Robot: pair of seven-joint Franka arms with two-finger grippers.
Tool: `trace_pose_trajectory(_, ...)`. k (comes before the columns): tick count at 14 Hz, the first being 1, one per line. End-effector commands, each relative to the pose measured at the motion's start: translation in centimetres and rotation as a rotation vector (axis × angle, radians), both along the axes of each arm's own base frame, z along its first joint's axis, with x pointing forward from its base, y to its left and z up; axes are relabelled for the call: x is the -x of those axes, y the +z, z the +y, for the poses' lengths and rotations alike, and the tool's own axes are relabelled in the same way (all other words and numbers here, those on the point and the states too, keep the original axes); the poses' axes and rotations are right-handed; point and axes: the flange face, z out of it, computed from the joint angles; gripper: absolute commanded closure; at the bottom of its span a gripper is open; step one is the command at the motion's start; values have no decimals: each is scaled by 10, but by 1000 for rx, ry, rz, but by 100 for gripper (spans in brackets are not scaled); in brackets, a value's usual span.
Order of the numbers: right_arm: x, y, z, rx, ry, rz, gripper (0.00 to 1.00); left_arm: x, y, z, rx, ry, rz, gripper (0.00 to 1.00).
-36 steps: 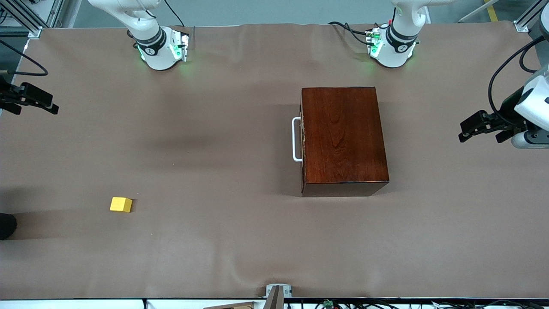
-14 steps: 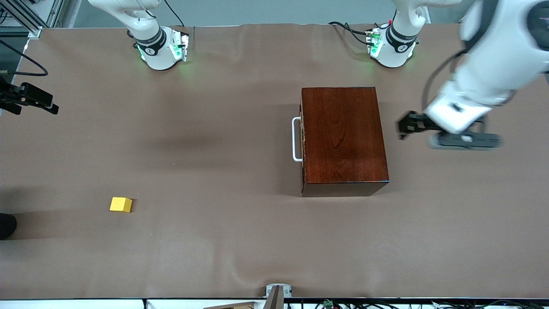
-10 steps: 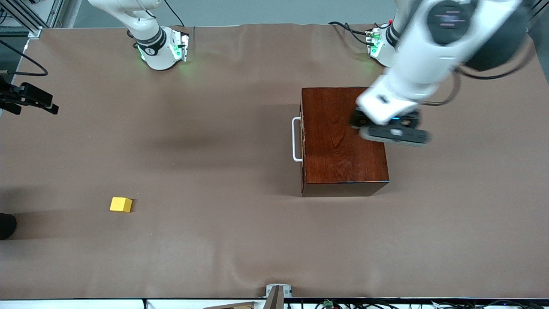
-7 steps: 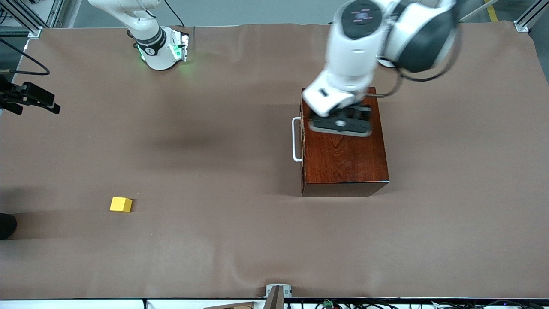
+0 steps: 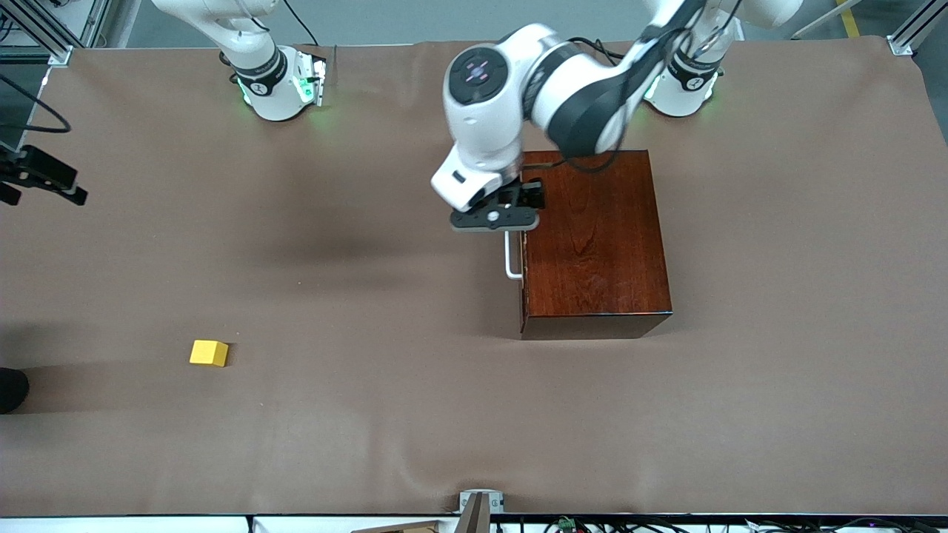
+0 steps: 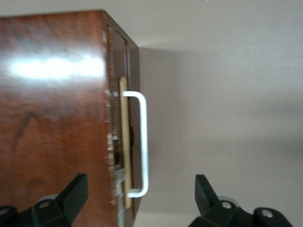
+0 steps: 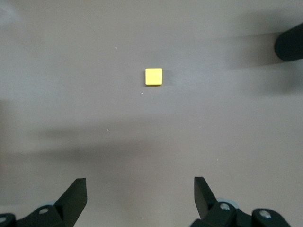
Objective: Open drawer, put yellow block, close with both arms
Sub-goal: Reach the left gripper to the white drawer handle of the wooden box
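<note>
- Left arm has swung in from the left arm's end of the table; left gripper (image 5: 495,215) now hangs over the white handle (image 5: 511,252) at the front of the box (image 5: 596,237). Right arm has barely shifted.
- Left gripper's jaws are released and spread wide; in the left wrist view the fingers (image 6: 71,194) straddle the handle (image 6: 139,142), one over the box top, one over bare table. Nothing is gripped yet.
- Drawer (image 6: 124,142) is shut inside the box, only a thin pale strip showing at the front.
- Box sits toward the left arm's end of the table, roughly mid-depth between the edge where the bases stand and the camera-side edge.
- Yellow block (image 5: 209,352) sits untouched toward the right arm's end, nearer the camera-side edge than the box, well apart from it.
- Right gripper (image 5: 41,178) waits at the table's edge at the right arm's end, jaws released, empty; its wrist view looks down on the block (image 7: 153,76).
- Step in hand, as judged: approach to the handle for the drawer opening; task is at its start.
- Next move likely calls for a descent until the fingers bracket the handle bar, then clenching and a straight pull away from the box front. Misalignment risk: one finger looks set to land on the box top.
</note>
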Motion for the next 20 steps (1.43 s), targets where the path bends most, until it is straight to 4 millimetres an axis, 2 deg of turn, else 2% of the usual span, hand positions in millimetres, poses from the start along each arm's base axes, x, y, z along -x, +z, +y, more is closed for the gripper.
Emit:
trace_pose_trajectory(1,3,3,-10,-3,-21,-2,0,-1,-20,-20,-43,15,-59,0)
trace_pose_trajectory(4,3,-3,-13,-5,-28,19,0,3,-55,-31,-80,-7,-57,0)
trace_pose_trajectory(7,1,-12,-36,-7,-68,35,0,2,-79,-35,-85,-14,-51,0)
trace_pose_trajectory(9,-11,-40,-56,-12,-101,74,0,2,-92,-37,-90,-18,-45,0)
trace_pose_trajectory(11,-28,-69,-60,-12,-101,103,0,2,-102,-36,-104,-20,-35,0)
trace_pose_trajectory(14,-48,-105,-62,-13,-101,124,0,3,-111,-35,-118,-34,-25,0)
trace_pose_trajectory(17,-80,-162,-52,-8,-74,126,0,2,-121,-33,-161,-56,-44,0)
trace_pose_trajectory(19,-85,-173,-52,-7,-73,129,0,2,-127,-33,-170,-58,-37,0)
trace_pose_trajectory(20,-90,-188,-53,-3,-74,135,0,4,-129,-34,-171,-61,-34,0)
